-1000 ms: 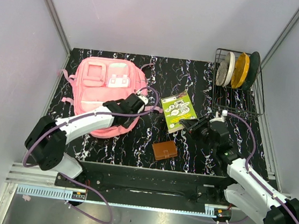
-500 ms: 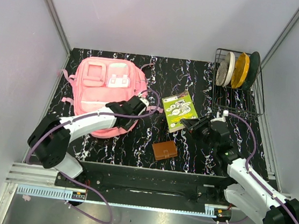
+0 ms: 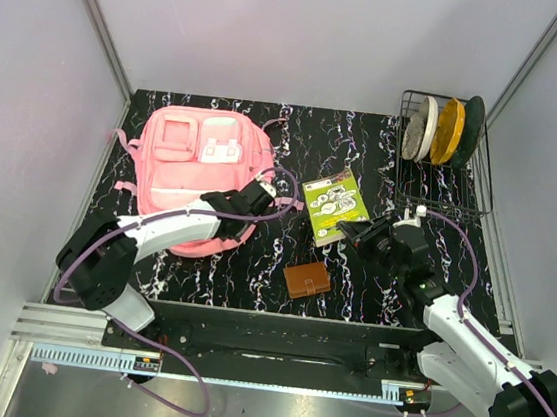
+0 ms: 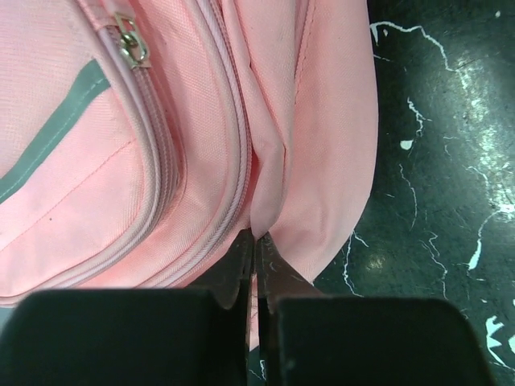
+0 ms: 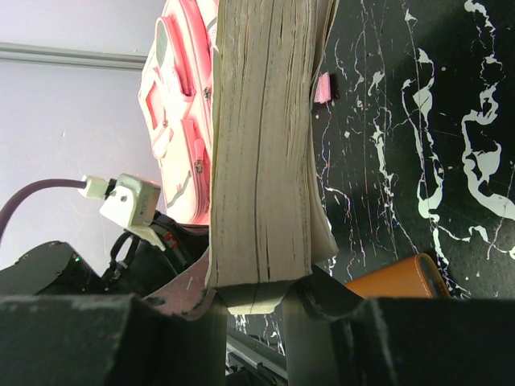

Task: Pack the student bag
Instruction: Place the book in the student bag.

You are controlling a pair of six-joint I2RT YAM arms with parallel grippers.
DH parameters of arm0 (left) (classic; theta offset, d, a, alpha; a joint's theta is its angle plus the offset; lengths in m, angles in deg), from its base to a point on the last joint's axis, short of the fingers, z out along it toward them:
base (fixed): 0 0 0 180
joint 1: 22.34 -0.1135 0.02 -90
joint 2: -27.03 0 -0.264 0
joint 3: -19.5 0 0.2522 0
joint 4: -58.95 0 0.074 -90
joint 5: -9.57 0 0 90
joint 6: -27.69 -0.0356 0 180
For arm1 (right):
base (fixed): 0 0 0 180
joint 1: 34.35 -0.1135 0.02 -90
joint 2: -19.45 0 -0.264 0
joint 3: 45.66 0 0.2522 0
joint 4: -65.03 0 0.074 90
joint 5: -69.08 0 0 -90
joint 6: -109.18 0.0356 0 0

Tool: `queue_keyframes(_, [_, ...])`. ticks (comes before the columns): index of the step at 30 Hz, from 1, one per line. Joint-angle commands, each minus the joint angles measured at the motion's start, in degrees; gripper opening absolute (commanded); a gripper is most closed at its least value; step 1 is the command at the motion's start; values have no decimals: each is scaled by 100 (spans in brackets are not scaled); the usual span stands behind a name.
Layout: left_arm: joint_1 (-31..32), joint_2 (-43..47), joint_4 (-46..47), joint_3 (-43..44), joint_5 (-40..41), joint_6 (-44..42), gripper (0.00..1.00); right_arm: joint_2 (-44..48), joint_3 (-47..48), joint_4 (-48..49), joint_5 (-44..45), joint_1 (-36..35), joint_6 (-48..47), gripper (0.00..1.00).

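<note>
- Left jaws: clenched, the tips pinching a fold of fabric at the edge of the pink bag (image 4: 306,161), beside its zip (image 4: 133,50).
- Right jaws: part open, clamped on the open page edge of a thick book (image 5: 261,161). It is held cover up between them, page block toward the wrist camera.
- From above, the right jaws meet the green-covered book at its near right corner. The left jaws sit at the bag's near right edge.
- The bag lies flat, front pockets up, at the back left of the bench (image 3: 367,138). Its near edge is under the left arm.
- A brown wallet (image 3: 307,280) lies on the bench near the front edge, between the arms, apart from the book.
- A wire rack (image 3: 440,187) stands at the back right corner with three plates (image 3: 446,130) on edge: white, yellow, dark green.
- The bench top is black with white veining. Plain pale walls (image 3: 309,31) close it in behind and at both sides.
</note>
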Motion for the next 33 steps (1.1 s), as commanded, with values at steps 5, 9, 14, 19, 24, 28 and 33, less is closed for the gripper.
queue_keyframes(5, [36,1189,45,691,-78,49,0,232,149,562,-193,68,-11,0])
queue_keyframes(9, [150,1313,-209,1611,-624,163,0,293,149,351,-325,68,-107,0])
queue_keyframes(14, [238,1093,-341,2536,-1098,444,0,557,500,-282,-781,68,-502,0])
queue_keyframes(19, [274,601,-641,3574,-1161,585,0,811,703,-590,-1581,68,-504,0])
queue_keyframes(24, [291,215,-728,4075,-950,779,0,1119,870,-940,-2250,77,-196,0])
queue_keyframes(28, [309,3,-816,4304,-774,902,0,1452,1124,-1466,-2523,77,-195,0])
queue_keyframes(33, [318,-24,-817,4401,-739,893,0,1980,1353,-2313,-2241,77,-398,0])
